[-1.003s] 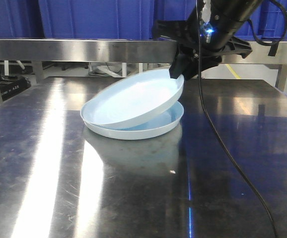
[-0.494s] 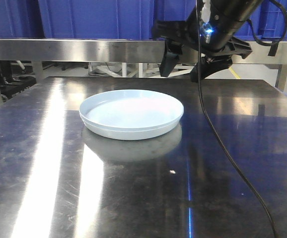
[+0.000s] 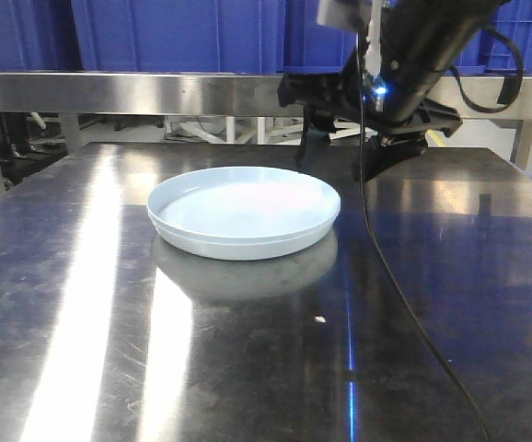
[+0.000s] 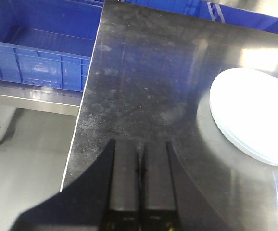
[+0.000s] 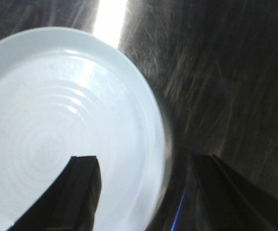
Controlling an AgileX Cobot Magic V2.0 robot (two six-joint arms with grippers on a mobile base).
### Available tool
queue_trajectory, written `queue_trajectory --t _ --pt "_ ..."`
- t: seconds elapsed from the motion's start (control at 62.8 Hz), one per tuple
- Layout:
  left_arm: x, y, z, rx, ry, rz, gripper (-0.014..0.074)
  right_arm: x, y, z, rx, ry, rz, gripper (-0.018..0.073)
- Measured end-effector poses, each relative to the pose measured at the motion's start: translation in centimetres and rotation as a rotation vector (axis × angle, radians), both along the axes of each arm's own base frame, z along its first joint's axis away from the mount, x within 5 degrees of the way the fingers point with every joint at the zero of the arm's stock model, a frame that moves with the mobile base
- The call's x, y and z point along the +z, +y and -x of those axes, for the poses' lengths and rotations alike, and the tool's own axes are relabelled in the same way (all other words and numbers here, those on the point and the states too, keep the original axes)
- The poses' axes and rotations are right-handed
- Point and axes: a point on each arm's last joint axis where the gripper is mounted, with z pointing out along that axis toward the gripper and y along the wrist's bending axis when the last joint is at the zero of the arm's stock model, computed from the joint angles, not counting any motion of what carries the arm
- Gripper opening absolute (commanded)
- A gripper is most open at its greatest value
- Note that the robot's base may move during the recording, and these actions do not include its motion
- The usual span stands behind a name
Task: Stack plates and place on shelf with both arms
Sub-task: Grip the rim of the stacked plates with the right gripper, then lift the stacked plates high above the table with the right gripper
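1. Dark steel tabletop (image 3: 248, 368), glossy and streaked with glare, fills the near and middle ground of the front view.
2. The shelf (image 3: 137, 92) stands behind it, a long band of brushed steel across the far edge, with blue crates (image 3: 174, 32) lined up above. The left wrist view shows another blue crate (image 4: 33, 53) on a lower steel ledge (image 4: 33, 98) off the table's left edge.
3. The plates (image 3: 243, 207) are stacked, one nested in the other. They lie flat on the tabletop, about centre and slightly left. A thin seam round the rim marks the two. They are on the table, not on the shelf. The left wrist view catches the plates (image 4: 254, 115) at its right edge.
4. The right gripper (image 3: 340, 152) hangs just above the far right rim of the stack, fingers spread wide and nothing held. In its own view the right gripper (image 5: 143, 163) has one finger over the plate's inside and the other over bare steel, with the rim between them.
5. The left gripper (image 4: 140, 147) has its fingers pressed together and empty. It sits over bare tabletop near the left edge, well apart from the stack.
6. A black cable (image 3: 386, 276) drops from the right arm toward the near right.
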Motion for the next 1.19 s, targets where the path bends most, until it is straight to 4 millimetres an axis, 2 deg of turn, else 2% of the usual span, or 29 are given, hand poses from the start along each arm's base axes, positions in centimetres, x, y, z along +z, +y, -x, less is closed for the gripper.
queue_trajectory --t 0.239,0.526,0.605,0.765,0.828,0.988,1.195 --pt "0.0 0.0 0.0 0.0 0.0 0.0 0.009 -1.9 0.2 -0.3 0.003 0.055 0.021 0.0452" --pt "0.0 0.0 0.0 0.0 0.0 0.0 0.009 -2.5 0.2 -0.4 0.004 0.072 0.028 0.0371" --pt "0.0 0.0 0.0 0.0 -0.002 0.0 0.009 -2.5 0.2 -0.4 0.004 0.072 0.028 0.0303" --pt "0.0 0.0 0.0 0.0 -0.002 0.0 0.009 -2.6 0.2 -0.4 0.002 0.072 0.026 0.0014" --pt "0.0 0.0 0.0 0.0 -0.002 0.0 0.009 -2.4 0.3 -0.6 -0.01 0.062 0.009 0.0046" --pt "0.0 0.0 0.0 0.001 -0.005 0.001 0.009 -2.0 0.4 -0.7 -0.011 0.045 0.003 0.0034" --pt "0.0 0.0 0.0 0.001 -0.005 0.001 0.009 2.0 0.4 -0.9 0.0 -0.052 -0.026 0.0033"
